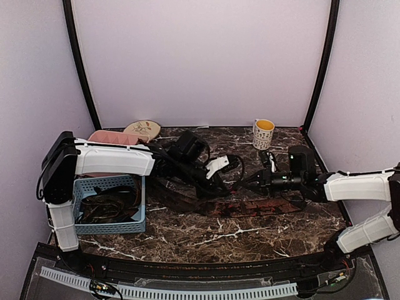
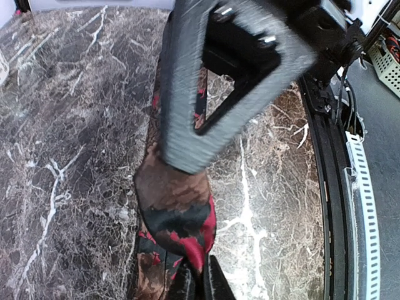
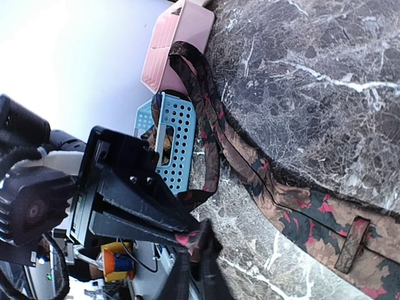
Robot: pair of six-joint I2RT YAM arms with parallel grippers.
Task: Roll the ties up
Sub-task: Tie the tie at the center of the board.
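Observation:
One of the ties (image 1: pixel 262 207), reddish-brown with red and black patches, lies flat across the middle of the marble table. Both grippers meet over its middle. My left gripper (image 1: pixel 215 187) is shut on a raised fold of this tie (image 2: pixel 176 203), its fingertips pinching the cloth at the bottom of the left wrist view (image 2: pixel 199 274). My right gripper (image 3: pixel 201 256) is shut on the same bunched fold, tip to tip with the left gripper's black fingers (image 3: pixel 134 209). From there the tie (image 3: pixel 294 206) runs out flat in both directions. More dark ties lie in the blue basket (image 1: pixel 110 228).
The perforated blue basket (image 3: pixel 176 134) stands at the left by the left arm. Behind it are a pink box (image 1: pixel 112 136) and a plate (image 1: pixel 142 129). A mug (image 1: pixel 263 133) stands at the back right. Black cables loop between the arms.

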